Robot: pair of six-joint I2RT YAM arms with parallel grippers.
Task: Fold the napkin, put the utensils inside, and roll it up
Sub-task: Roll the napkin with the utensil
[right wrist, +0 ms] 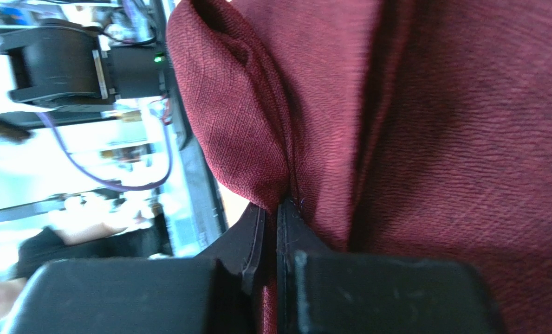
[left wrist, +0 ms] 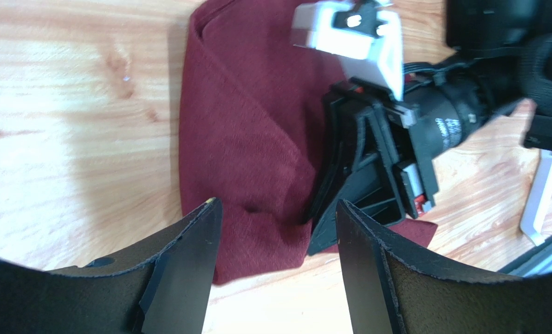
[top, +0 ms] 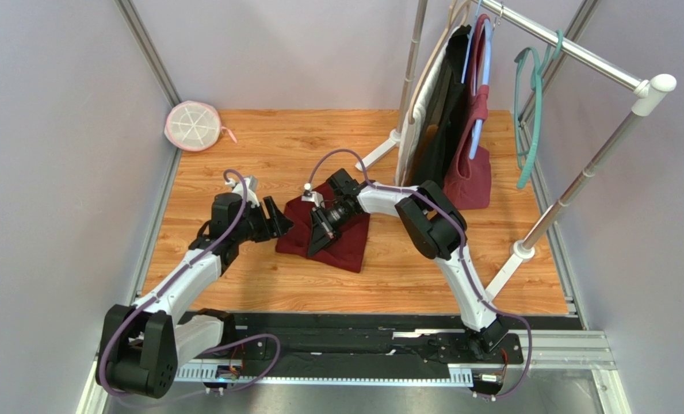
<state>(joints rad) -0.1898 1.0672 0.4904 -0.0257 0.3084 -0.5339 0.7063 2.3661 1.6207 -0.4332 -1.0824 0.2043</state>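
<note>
Lying crumpled and part-folded near the middle of the table (top: 259, 147), the napkin (top: 351, 245) is sitting between the two grippers. The right gripper (top: 323, 233) is reaching in from the far right and is clamping shut on a raised fold of the cloth, its tips at the napkin's front edge, left of its middle. The left gripper (top: 280, 226) is hovering just beside the napkin's left edge, jaws standing wide and holding nothing, its opening facing right toward the cloth. The napkin is lying directly ahead of those open jaws, so the left arm is judged the nearer free one. The bundle is looking nearly as broad as long; judged from the top view, its slightly longer axis is running left to right, with one crease slanting across it. The utensils are not showing in any view, so their heading cannot be told.
</note>
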